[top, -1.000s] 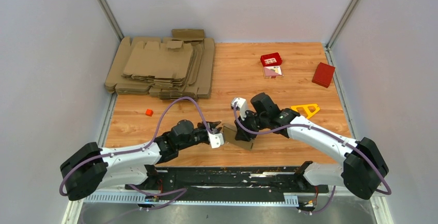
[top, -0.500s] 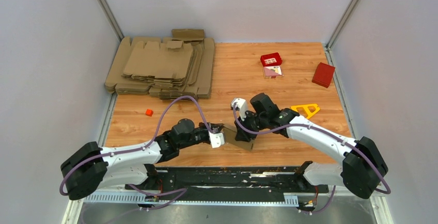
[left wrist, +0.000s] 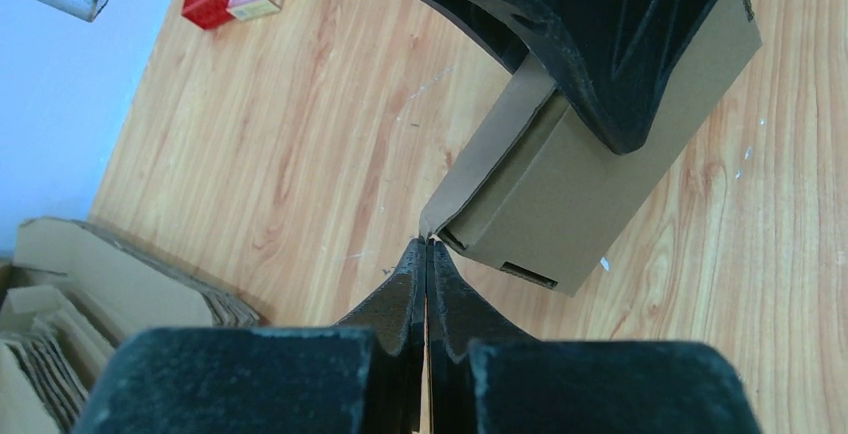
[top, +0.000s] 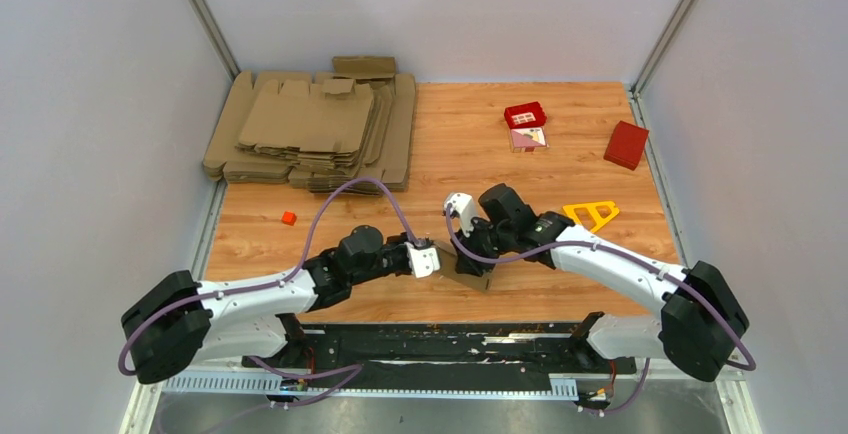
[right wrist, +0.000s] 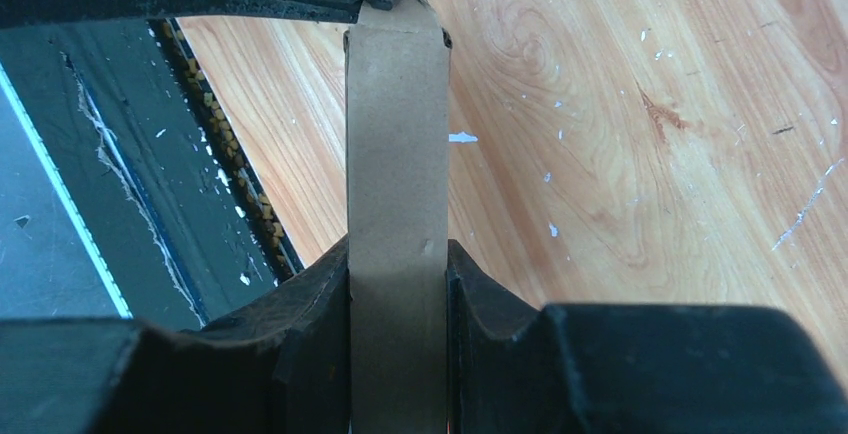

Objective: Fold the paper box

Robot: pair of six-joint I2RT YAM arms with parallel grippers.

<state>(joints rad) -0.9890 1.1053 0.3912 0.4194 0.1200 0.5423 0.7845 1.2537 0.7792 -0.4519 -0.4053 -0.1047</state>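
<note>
Left jaws pinching paper box (left wrist: 560, 204) flap, right jaws clamping it

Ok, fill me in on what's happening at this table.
Two arms are folding a small paper box near the front edge of the table. The right gripper is clamped across the box body, holding it. The left gripper is shut, its tips at the corner of the open end flap; whether it pinches the flap is unclear.
</note>
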